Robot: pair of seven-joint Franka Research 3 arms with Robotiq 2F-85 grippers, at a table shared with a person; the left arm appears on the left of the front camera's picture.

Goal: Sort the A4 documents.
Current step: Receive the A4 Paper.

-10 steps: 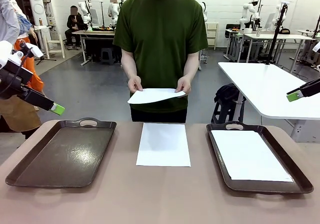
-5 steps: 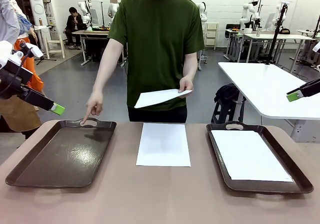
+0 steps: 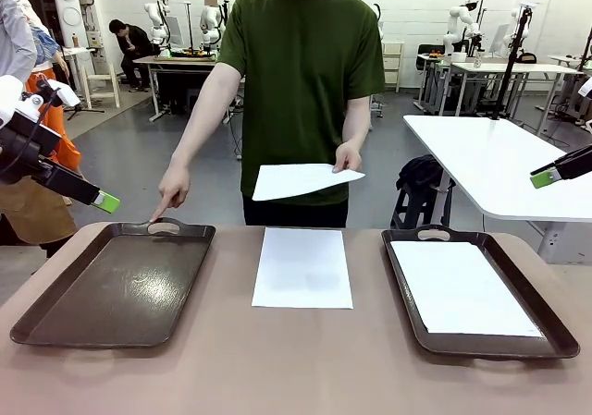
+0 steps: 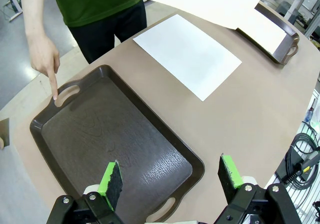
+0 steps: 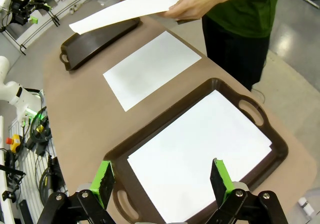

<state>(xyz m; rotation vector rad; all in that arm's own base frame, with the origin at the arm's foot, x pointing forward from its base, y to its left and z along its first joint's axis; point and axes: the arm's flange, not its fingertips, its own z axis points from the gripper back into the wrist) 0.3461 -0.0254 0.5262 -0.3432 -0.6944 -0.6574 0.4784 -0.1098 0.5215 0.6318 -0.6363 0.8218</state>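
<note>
White A4 paper sheets: one mid-desk, long axis near-to-far; one inside right-edge dark brown handled tray; one in person's hand. Other hand points at left-edge tray. Left gripper and right gripper gape empty; left seems better placed.

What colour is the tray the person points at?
Dark brown; the rectangular handled tray shows best in the left wrist view.
</note>
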